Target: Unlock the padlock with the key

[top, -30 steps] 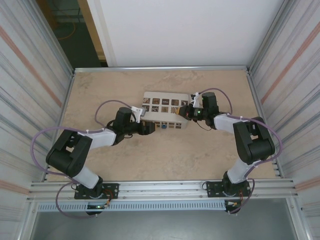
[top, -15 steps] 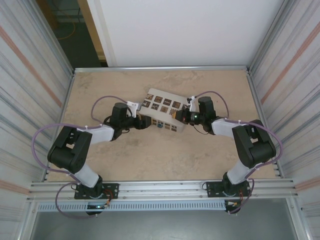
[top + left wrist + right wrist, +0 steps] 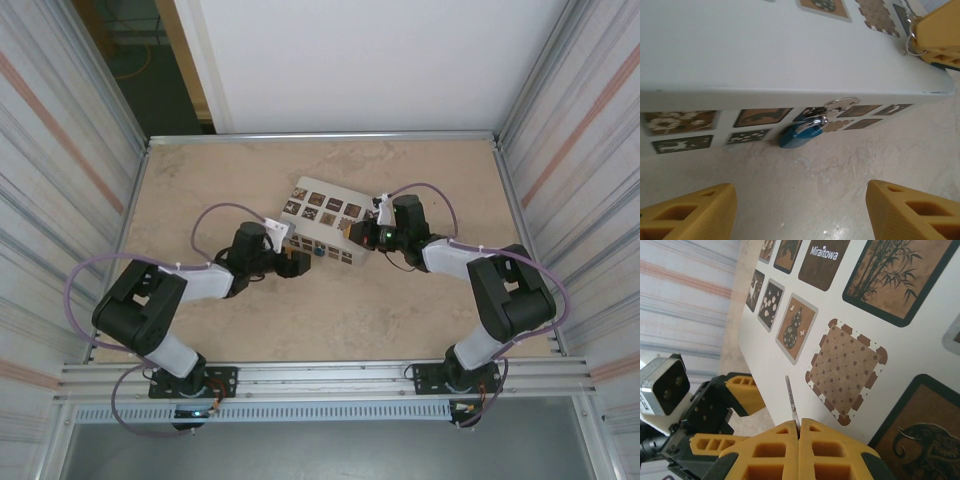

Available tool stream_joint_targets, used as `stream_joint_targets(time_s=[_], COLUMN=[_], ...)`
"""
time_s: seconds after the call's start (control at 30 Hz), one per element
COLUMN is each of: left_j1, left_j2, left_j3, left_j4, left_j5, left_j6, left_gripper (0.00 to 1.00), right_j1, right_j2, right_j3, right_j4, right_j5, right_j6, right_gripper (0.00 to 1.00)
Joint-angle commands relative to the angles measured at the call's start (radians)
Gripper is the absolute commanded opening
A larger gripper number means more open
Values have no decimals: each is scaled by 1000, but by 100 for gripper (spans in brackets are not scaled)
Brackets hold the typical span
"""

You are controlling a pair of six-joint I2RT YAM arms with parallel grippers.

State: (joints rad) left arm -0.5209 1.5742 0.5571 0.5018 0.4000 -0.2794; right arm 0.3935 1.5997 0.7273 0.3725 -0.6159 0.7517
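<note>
We are in the approach: the key is in hand, the lock is not yet held, and nothing has gone into the keyhole

Our right fingers (image 3: 798, 433) are pressed tight together on the key (image 3: 791, 401), which we see edge-on as a thin metal blade sticking out past the tips. It hangs over the tiled lid of the box (image 3: 765, 45), close to the lid's edge, but apart from the lock. From the left wrist view a small ring dangles at those same fingers

The padlock (image 3: 797, 136) hangs on the near side of the box, just under the lid edge, its blue body lying against the tiled side wall and low to the desk (image 3: 840, 170). Its shackle (image 3: 812, 123) runs up into a metal loop on the box. From above it sits between our two arms

Our left fingers (image 3: 297, 263) are spread wide and hold nothing. They point straight at the lock with bare desk between, near it but not touching

We cannot see the keyhole from any view, so we judge the next move to be two-part. The left should go forward and close on the blue body, steadying it and turning the keyhole out towards the right arm. The right then has to bring the key down over the lid edge and line the blade up with the slot. The lock is tiny and swings freely, so a loose grip would let it twist away from the key
</note>
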Motion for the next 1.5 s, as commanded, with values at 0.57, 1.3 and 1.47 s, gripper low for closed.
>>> stream_joint_targets(time_s=[0.57,1.3,1.47], left_j1=[-85,-123,-131], left_j2=[193,253,259], left_j3=[130,229,247], left_j4=[103,31,12], left_j5=[-116,-162,-175], left_j6=[35,41,45], left_gripper=[69,47,43], right_j1=[28,41,43], right_j2=[-10,-15,-15], right_j3=[31,34,35], right_j4=[-153,-144,-144], right_j5=[56,57,58], right_j6=[-43,-41,-40], right_gripper=[0,0,0])
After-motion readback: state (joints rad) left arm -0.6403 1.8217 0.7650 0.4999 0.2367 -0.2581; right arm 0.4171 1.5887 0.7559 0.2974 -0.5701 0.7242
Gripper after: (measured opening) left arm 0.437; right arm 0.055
